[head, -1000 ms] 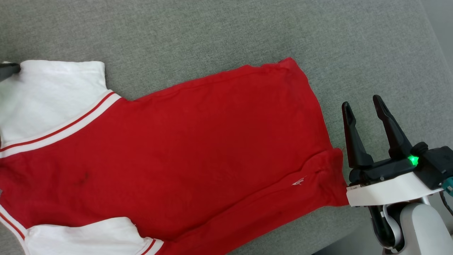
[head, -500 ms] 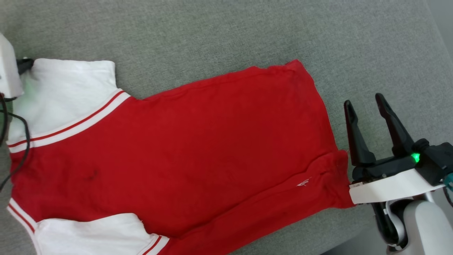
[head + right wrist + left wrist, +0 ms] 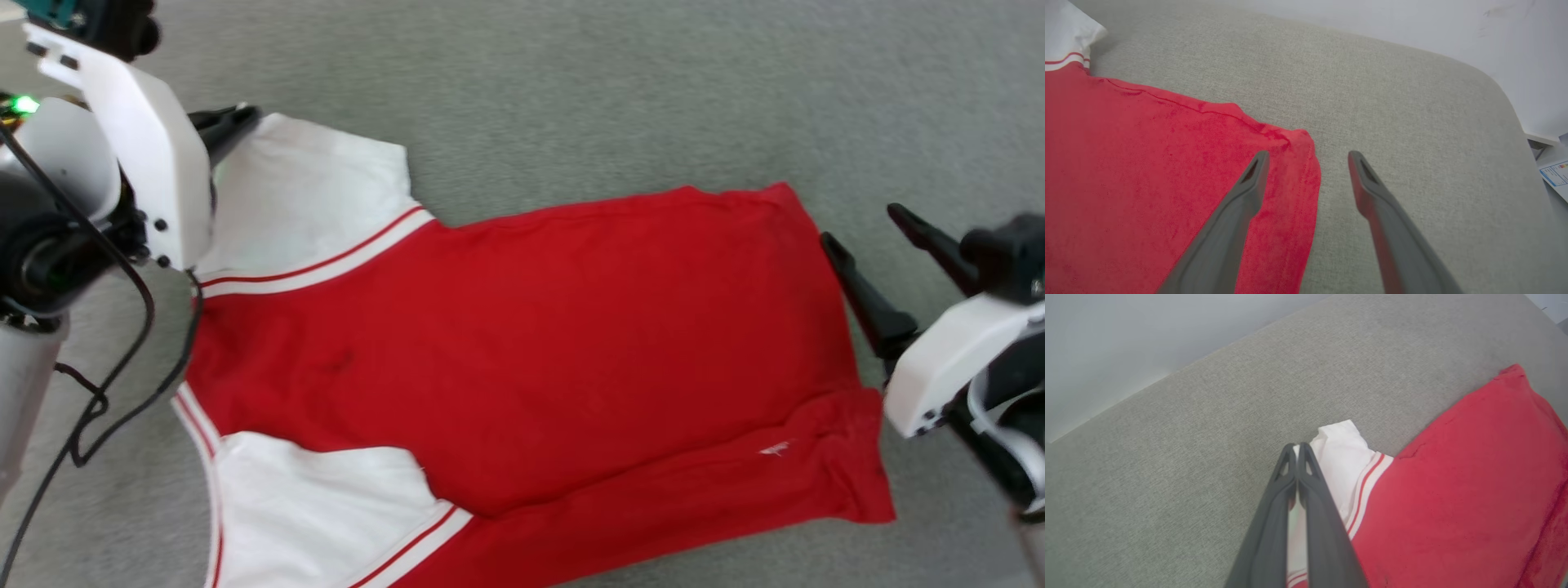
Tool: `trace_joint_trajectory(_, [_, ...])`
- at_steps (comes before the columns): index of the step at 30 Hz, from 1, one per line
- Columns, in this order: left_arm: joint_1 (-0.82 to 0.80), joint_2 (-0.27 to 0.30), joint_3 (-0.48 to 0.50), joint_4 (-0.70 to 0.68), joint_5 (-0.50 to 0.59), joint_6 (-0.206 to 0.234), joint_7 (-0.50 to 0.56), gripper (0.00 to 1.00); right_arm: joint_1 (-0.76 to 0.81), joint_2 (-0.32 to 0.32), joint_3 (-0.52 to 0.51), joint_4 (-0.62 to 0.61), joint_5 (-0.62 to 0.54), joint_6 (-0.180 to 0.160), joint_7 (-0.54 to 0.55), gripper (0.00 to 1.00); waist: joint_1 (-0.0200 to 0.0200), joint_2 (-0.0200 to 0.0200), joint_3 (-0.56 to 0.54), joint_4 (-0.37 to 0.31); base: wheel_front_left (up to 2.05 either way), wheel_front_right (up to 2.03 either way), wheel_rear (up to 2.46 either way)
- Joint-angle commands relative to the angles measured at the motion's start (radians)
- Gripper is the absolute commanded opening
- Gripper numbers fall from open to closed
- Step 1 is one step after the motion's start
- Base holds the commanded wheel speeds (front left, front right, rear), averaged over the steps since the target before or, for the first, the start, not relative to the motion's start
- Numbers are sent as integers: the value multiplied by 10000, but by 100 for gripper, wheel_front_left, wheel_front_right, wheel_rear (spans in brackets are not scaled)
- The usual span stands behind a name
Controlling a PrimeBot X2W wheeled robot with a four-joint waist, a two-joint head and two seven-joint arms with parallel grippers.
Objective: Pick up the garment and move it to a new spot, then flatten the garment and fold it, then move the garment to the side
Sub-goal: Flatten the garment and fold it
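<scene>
**While left gripper pinches a white sleeve, right gripper hangs open at the red hem**

Spread nearly flat across a grey upholstered surface (image 3: pixel 571 98), the garment (image 3: pixel 531 343) lies with its white sleeves toward the robot's left and its red hem toward the right. In the head view, the left gripper (image 3: pixel 241 118) meets the outer corner of the far sleeve (image 3: pixel 310 188). The left wrist view shows that gripper's (image 3: pixel 1296 448) two dark fingers pressed together with no gap at the tips. A strip of white fabric shows between them lower down, so the jaws are closed on the sleeve's edge.

At the other end, the right gripper (image 3: pixel 861 227) is spread wide and holds nothing. From the right wrist view, one finger (image 3: pixel 1249 183) lies over the far corner of the hem and the other (image 3: pixel 1372 188) over bare grey cloth. Whether either touches what is under it cannot be told.

The near sleeve (image 3: pixel 318 498) lies flat at the lower left of the head view. Along the near edge the red body is turned over in a long strip, with a small white mark (image 3: pixel 774 447) on it. A black cable (image 3: pixel 122 359) loops down from the left arm.
</scene>
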Motion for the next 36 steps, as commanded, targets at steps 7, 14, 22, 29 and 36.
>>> trace_joint_trajectory(7, [689, 194, -244, -1992, -186, -19, -579, 0, -1491, -1386, 393, 591, 809, -8, 3437, 100, 0, 0, -236, 1065, 0, 0, 0])
trace_joint_trajectory(14, [1336, 292, -237, -3698, -89, 43, -1022, 0, -2794, -1968, 1395, 1931, 820, -8, 5244, 100, 0, 0, 132, 1862, 0, 0, 0])
trace_joint_trajectory(22, [1561, 145, -367, -4248, 87, 39, -1438, 0, -3049, -2003, 2306, 3238, 777, -4, 5442, 100, 0, 0, 467, 2414, 0, 0, 0])
trace_joint_trajectory(29, [1648, 191, -425, -4092, 154, 13, -1862, 0, -2562, -2252, 3940, 3954, 1468, 57, 5668, 48, 0, 0, 544, 2639, 0, 0, 0])
trace_joint_trajectory(36, [1908, 257, -404, -3699, 78, 5, -2321, 0, -3023, -2413, 3495, 4265, 1709, -10, 4501, 0, 0, 0, 127, 2550, 0, 0, 0])
